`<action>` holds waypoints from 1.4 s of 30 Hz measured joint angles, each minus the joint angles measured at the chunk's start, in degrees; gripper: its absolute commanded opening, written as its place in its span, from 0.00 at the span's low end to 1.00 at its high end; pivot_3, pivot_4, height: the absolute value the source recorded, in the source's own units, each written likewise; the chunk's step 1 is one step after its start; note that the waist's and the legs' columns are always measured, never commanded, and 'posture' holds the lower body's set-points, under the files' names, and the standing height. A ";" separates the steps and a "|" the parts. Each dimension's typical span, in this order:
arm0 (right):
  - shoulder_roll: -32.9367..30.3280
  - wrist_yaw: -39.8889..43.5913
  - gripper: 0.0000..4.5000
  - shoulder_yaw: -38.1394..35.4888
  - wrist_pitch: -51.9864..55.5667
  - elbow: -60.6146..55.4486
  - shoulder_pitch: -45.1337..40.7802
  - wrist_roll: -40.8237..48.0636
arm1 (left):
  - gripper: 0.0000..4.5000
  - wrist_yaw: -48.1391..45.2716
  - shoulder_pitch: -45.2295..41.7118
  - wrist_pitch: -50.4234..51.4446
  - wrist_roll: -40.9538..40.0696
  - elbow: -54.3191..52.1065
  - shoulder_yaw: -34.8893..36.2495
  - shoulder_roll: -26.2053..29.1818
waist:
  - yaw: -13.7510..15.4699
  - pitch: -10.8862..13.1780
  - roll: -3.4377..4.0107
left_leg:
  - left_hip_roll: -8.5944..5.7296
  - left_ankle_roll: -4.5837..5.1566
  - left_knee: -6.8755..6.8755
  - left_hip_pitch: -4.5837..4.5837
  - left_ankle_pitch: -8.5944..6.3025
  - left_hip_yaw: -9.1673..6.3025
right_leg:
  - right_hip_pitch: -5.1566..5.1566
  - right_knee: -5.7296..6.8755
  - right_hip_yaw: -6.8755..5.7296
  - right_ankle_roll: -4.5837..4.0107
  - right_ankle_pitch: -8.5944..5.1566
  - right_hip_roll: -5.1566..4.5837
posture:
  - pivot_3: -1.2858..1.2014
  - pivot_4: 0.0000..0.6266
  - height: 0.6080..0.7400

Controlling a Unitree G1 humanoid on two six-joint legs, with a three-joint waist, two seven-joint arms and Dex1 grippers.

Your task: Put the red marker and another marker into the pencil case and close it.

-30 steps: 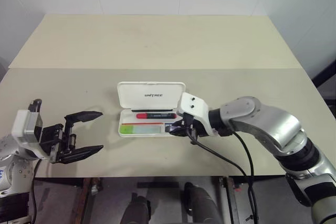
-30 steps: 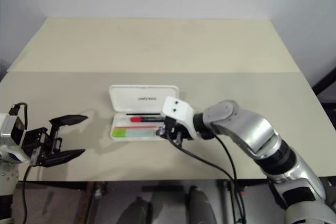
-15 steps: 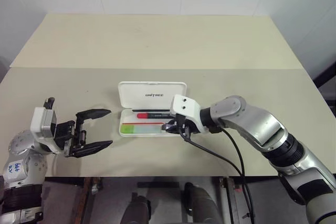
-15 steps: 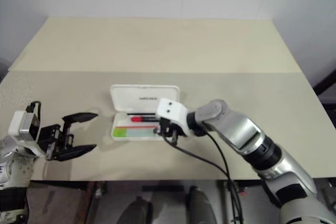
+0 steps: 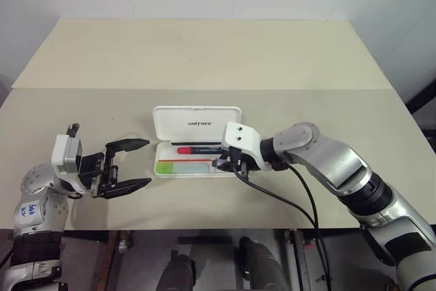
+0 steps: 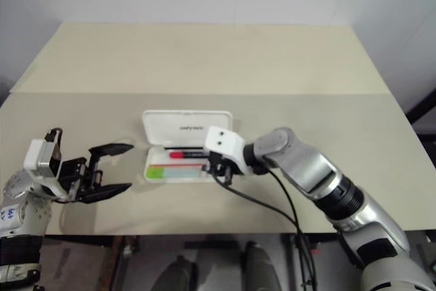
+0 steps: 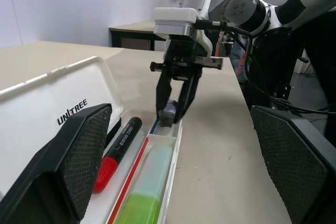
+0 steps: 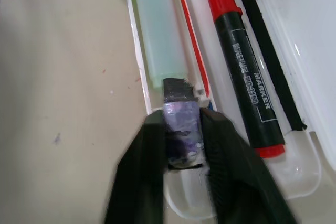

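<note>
Since one second ago the left gripper (image 5: 129,166) has come closer to the pencil case (image 5: 196,123), and the right gripper (image 8: 181,153) has slid a little along the tray toward its middle.

The left gripper now hovers just above the worktop (image 5: 204,59), near the left end of the case but apart from it. Its two black fingers (image 7: 73,156) are spread wide and point to the case, with nothing between them.

The pencil case lies open near the front middle of the worktop, its white lid with the dark lettering leaning back. Its long axis runs left to right. In the rear lane of the tray lies the red marker (image 8: 244,80), parallel to the long axis, its red cap toward the left end. In the front lane lies the pale green marker (image 8: 158,32), also along the long axis, its brighter lime cap at the left end. A red stripe (image 8: 190,35) separates the two lanes.

At the right part of the tray the right gripper reaches down into the front lane. Its fingers stand narrowly apart on both sides of a small dark purple piece (image 8: 181,129), just beside the end of the green marker; I cannot tell if they press it.

The case is close to the front edge, and the worktop behind it and at both sides is wide and bare.
</note>
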 measured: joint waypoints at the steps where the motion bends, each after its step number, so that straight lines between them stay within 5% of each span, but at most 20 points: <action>1: -0.08 0.28 0.53 0.06 0.01 0.00 0.00 -0.35 | 1.00 0.00 -0.02 0.00 0.00 0.00 -0.01 0.00 | 0.00 0.00 0.00 | 0.00 0.00 0.00 0.00 0.00 0.00 | 0.00 0.00 0.00 0.00 0.00 0.00 | 0.52 0.24 1.00; 7: -0.41 1.77 1.00 0.06 0.13 -0.17 0.00 -0.52 | 1.00 0.00 -0.04 0.00 -0.01 -0.06 -0.02 0.00 | -0.02 0.00 0.00 | 0.00 0.00 0.00 0.00 0.00 0.00 | 0.00 0.02 0.00 0.00 0.00 0.00 | 0.52 0.24 1.00; 17: -0.53 2.22 1.00 -1.55 1.20 -2.41 0.04 -0.06 | 1.00 0.65 -0.08 0.00 -0.05 -3.61 0.38 0.06 | 0.03 0.00 0.00 | 0.00 0.00 0.01 -0.02 0.00 -0.01 | 0.00 0.01 0.00 0.00 0.00 -0.01 | 0.52 0.24 1.00; 29: -3.23 2.30 1.00 -18.88 -0.35 -9.36 8.26 8.35 | 1.00 10.04 -2.68 3.03 0.89 -7.14 2.82 2.52 | 0.15 0.00 0.00 | -0.01 0.00 0.01 -0.02 0.00 -0.01 | 0.00 0.00 0.00 0.02 0.01 0.00 | 0.52 0.24 1.00; 35: 0.90 -2.43 1.00 -33.41 -7.53 -13.94 16.73 12.89 | 1.00 10.52 -7.84 3.92 2.13 -2.05 3.03 4.67 | 0.16 0.00 -0.01 | -0.03 0.00 0.02 -0.01 0.00 0.02 | 0.02 0.03 0.03 0.05 0.03 0.02 | 0.52 0.24 1.00; 42: -3.80 -0.21 1.00 -34.24 -15.17 -16.04 23.24 12.76 | 1.00 9.49 -15.99 3.15 4.49 8.17 2.25 4.67 | 0.05 0.00 -0.01 | -0.06 0.01 0.13 0.00 0.00 0.05 | 0.06 0.07 0.07 0.10 0.05 0.02 | 0.52 0.24 1.00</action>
